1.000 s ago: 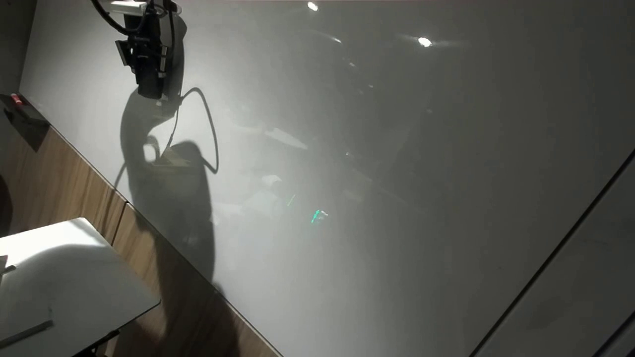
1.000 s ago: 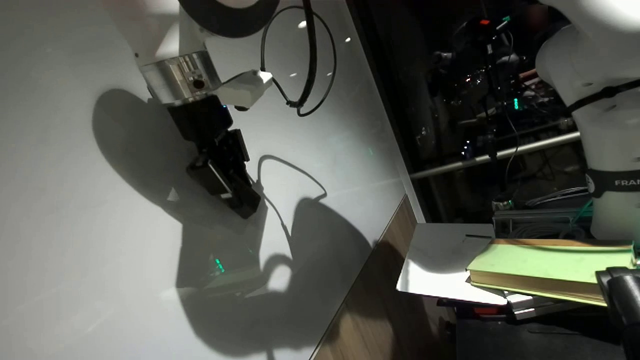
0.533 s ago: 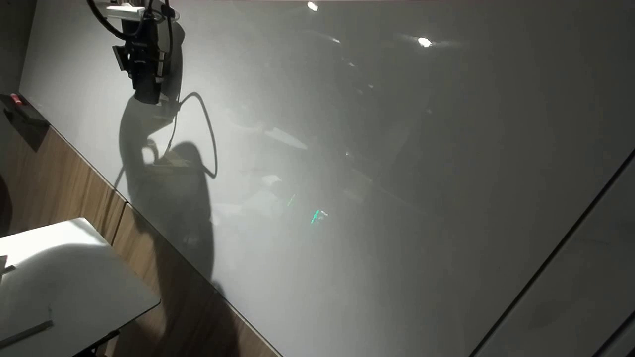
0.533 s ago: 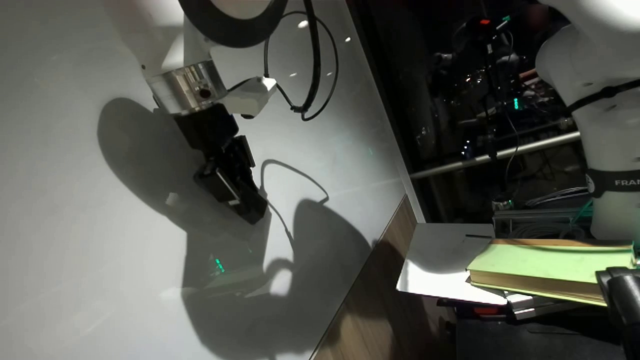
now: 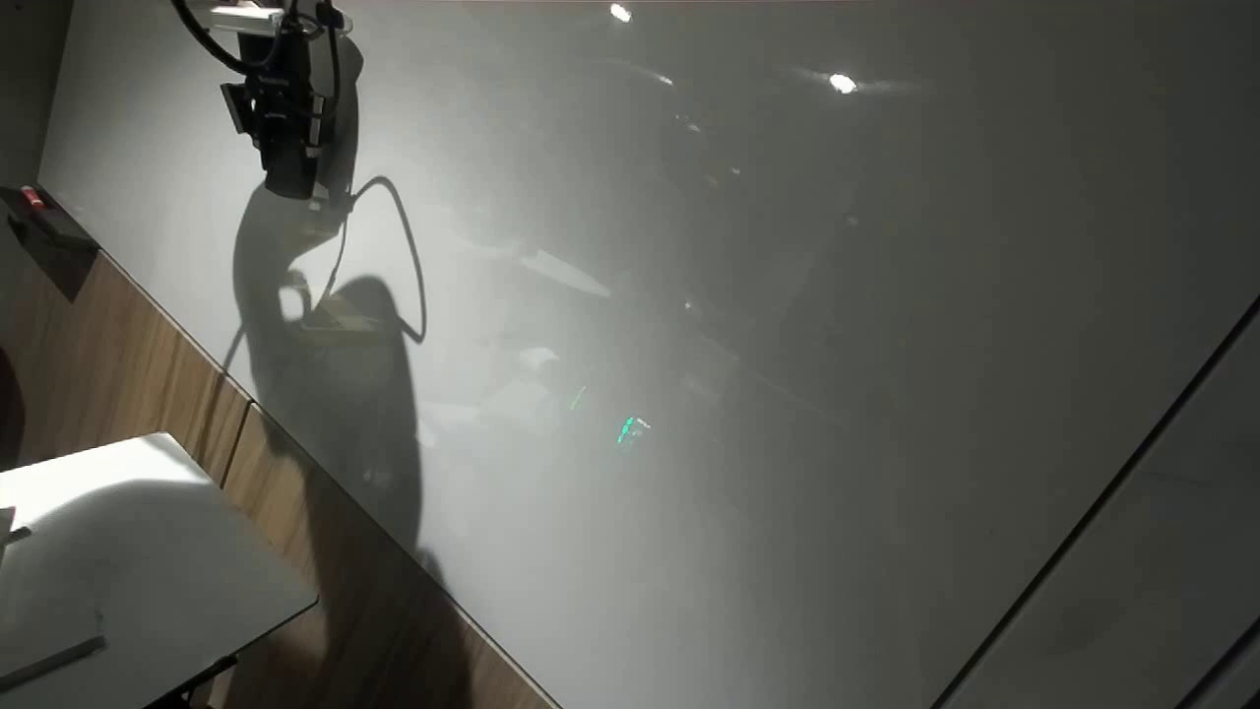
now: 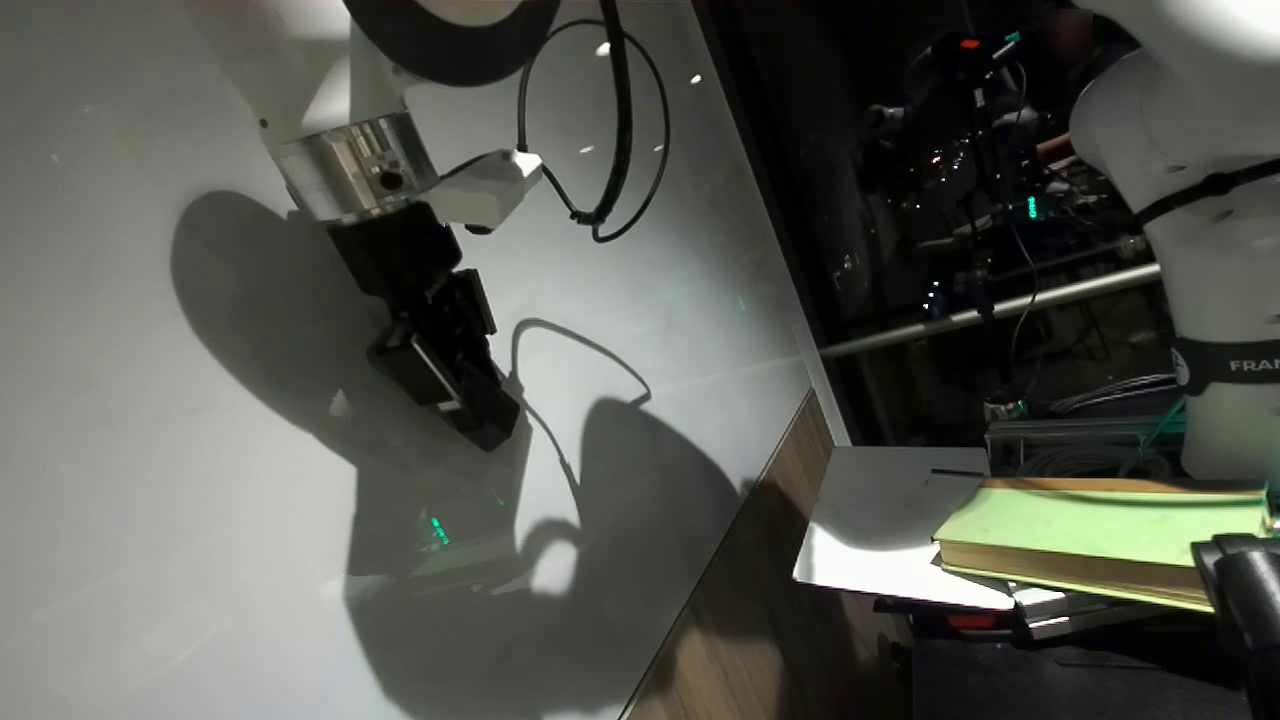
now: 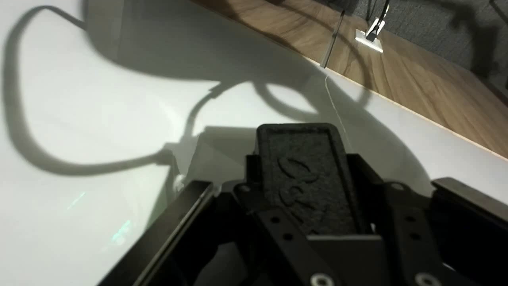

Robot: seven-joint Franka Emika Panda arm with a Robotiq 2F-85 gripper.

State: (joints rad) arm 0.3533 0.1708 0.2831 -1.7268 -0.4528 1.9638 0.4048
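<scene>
A black block (image 7: 301, 149), bearing lettering that cannot be made out, is gripped in the gripper (image 7: 305, 174); the jaws are closed against its two sides, kept apart only by its width, and one end of it is left jutting beyond them. The block is held in front of a glossy white board (image 5: 886, 394); whether the board is touched cannot be told. A broad shadow (image 5: 345, 414) is cast across the board by the arm (image 6: 330, 105), and the loop of a cable (image 6: 623, 100) is traced beside it. Near the gripper, a silver ring (image 6: 355, 168) is fitted on the arm, with a white housing (image 6: 490, 190) mounted just beside it.

Along one edge the board is bordered by a wood panel (image 5: 148, 340), on which a white plate (image 7: 371, 40) with a plug is seen in the wrist view. By the board's corner a small dark tray (image 5: 64, 226) is shown in an exterior view, with a red item (image 5: 32, 197) at its top; whether that is held inside cannot be told.

Farther out, a thick green book (image 6: 1100, 525) is laid partly over a white bench (image 6: 885, 530). Behind it, coiled wires (image 6: 1085, 462) are gathered at a grey box (image 6: 1050, 428); whether inside or behind is unclear.
</scene>
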